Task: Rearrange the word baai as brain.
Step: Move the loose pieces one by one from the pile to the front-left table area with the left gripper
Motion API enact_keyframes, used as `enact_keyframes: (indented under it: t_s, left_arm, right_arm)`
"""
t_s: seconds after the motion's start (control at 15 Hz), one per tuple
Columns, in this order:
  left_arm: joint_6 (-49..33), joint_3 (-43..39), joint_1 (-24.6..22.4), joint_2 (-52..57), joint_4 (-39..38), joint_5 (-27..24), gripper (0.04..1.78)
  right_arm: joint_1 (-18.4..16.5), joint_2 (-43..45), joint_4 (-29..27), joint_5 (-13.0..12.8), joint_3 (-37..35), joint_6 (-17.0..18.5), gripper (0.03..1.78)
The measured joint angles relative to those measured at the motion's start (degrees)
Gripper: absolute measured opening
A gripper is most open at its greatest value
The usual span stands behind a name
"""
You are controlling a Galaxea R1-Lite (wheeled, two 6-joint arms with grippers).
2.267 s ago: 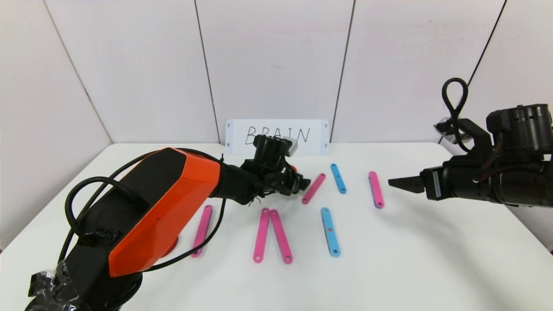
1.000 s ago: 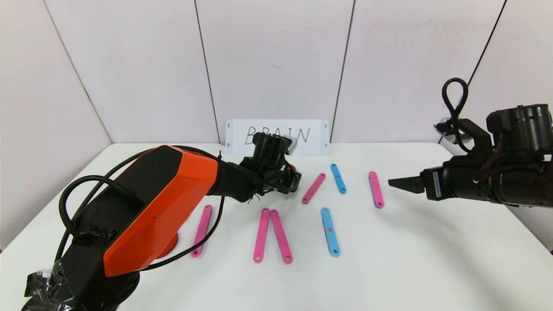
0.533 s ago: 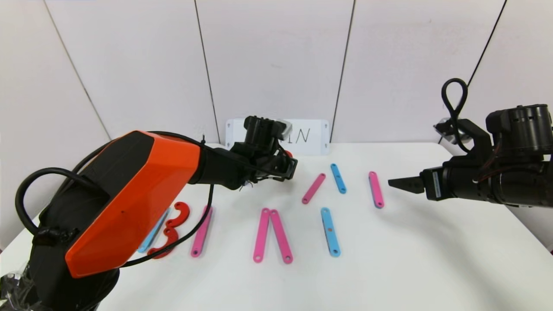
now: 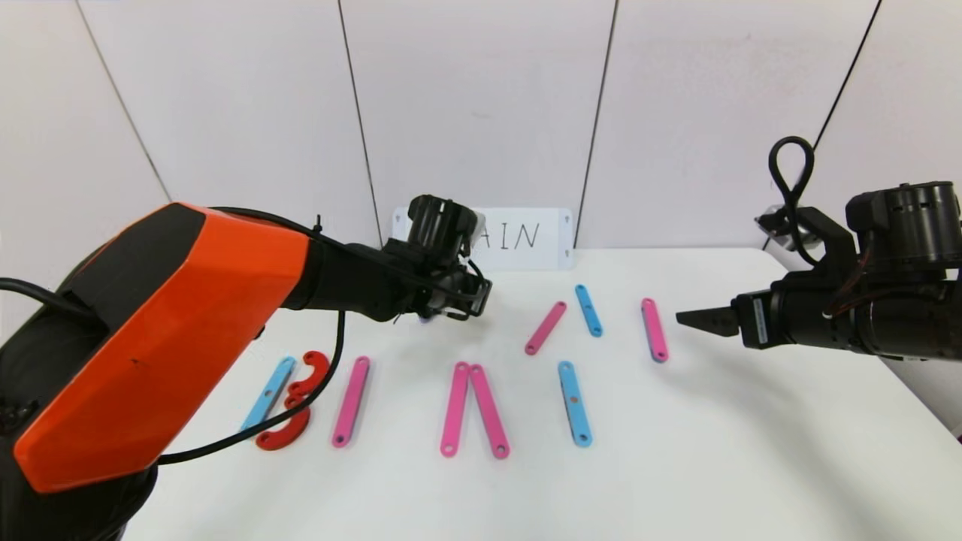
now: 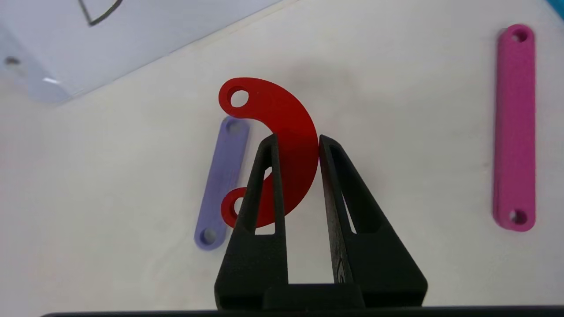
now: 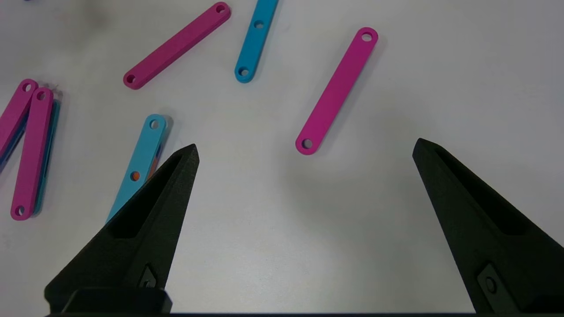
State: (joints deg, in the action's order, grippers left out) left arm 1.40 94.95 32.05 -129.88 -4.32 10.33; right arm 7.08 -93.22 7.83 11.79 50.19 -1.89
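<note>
A: While the left claw [image 5: 296, 145] was pinching the red curve [image 5: 282, 132] above the counter [image 4: 676, 451] near a lilac bar [image 5: 222, 176], I worried about the thin edge grip; it could've twisted and dropped.

B: Right claw [image 6: 304, 152]?

A: Jaws wide apart, empty, hovering by a pink bar [image 6: 337, 90]. The card [image 4: 526, 237] read "AIN"; the rest was hidden.

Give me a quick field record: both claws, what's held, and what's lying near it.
left claw: shut on red C-shaped curve, raised over the table's far middle, in front of the white BRAIN card
right claw: open, empty, at the table's right side
below held piece: lilac bar flat on table
next-nearest neighbour: pink bar, apart from the curve
</note>
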Motion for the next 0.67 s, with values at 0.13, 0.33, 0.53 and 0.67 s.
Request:
enact_keyframes:
  t_s: [0.13,0.33,0.53,0.67]
  left_arm:
    - [-1.67,-2.60,0.15,2.54,2.94,4.66,0.30]
    - [-6.89,-5.13,0.72,5.81,8.41,10.05,0.30]
    - [-12.26,-8.02,1.02,8.59,13.04,12.89,0.30]
    - [-16.18,-9.31,1.18,10.14,16.63,13.20,0.30]
  right_arm:
    - [0.00,-0.07,0.00,0.00,0.00,-0.01,1.70]
    - [0.00,-0.09,0.00,0.00,0.00,-0.01,1.70]
    - [0.09,-0.27,0.02,0.00,0.00,-0.01,1.70]
    - [0.27,-0.41,0.02,-0.02,0.00,0.00,1.70]
